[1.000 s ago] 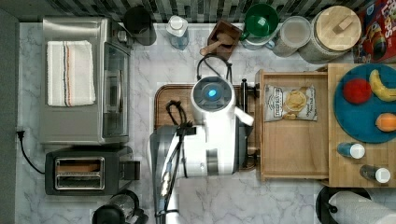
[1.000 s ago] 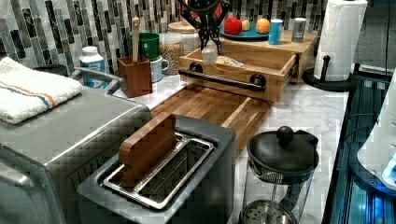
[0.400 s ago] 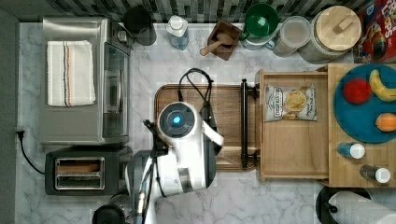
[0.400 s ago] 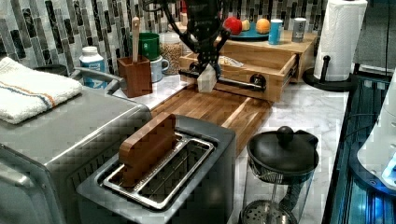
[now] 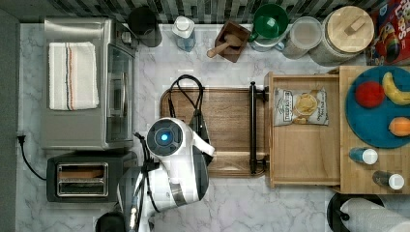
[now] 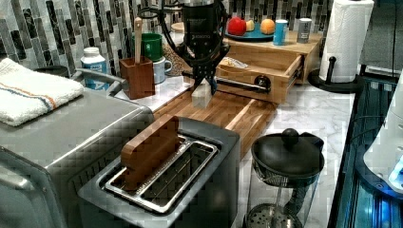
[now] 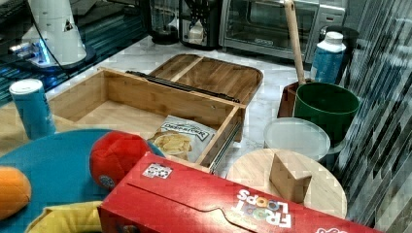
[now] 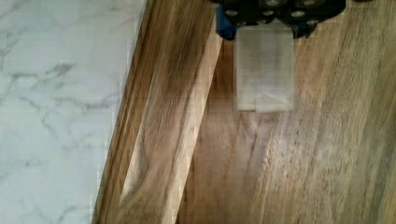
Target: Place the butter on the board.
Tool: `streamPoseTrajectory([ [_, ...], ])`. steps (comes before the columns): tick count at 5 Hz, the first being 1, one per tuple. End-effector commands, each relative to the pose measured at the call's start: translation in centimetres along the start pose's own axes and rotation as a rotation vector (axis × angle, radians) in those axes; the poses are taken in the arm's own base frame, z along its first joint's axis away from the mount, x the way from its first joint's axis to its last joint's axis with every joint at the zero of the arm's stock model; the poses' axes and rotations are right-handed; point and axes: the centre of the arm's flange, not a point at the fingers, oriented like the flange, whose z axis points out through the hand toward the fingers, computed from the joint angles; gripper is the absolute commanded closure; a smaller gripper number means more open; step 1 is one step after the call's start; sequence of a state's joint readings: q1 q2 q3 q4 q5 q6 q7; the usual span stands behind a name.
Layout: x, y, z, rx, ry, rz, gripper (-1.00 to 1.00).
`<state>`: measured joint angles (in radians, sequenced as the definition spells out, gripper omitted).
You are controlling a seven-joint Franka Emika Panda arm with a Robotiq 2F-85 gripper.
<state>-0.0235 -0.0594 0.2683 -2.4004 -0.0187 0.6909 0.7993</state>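
One butter (image 6: pixel 201 95) lower, nearer board (image 6: pixel 228 111).

A glossy white arm (image 5: pixel 176 164) with rounded joints, one capped by a dark disc with a blue light, black cables looping off it (the gripper (image 6: pixel 205 71) is black).

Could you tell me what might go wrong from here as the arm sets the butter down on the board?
1. The pale wrapped block of butter, held by its top end in the black gripper, looks to hang upright, so it may tip over on release.
2. The wrist view shows it well inside the raised rim of the brown wooden board; if the arm drifts sideways, it could land partly on that rim and slide towards the white marble counter.
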Motion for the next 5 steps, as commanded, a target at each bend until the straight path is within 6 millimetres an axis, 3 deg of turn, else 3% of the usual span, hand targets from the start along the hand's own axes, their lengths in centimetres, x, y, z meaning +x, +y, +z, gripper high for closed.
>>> streamPoseTrajectory([
  [1,-1.1,-0.9,1.3,0.094,-0.079,0.134,1.0],
  [3,-1.9,-1.3,3.7,0.071,-0.079,0.169,1.0],
  [5,-1.8,-1.5,5.0,0.027,-0.057,0.14,1.0],
])
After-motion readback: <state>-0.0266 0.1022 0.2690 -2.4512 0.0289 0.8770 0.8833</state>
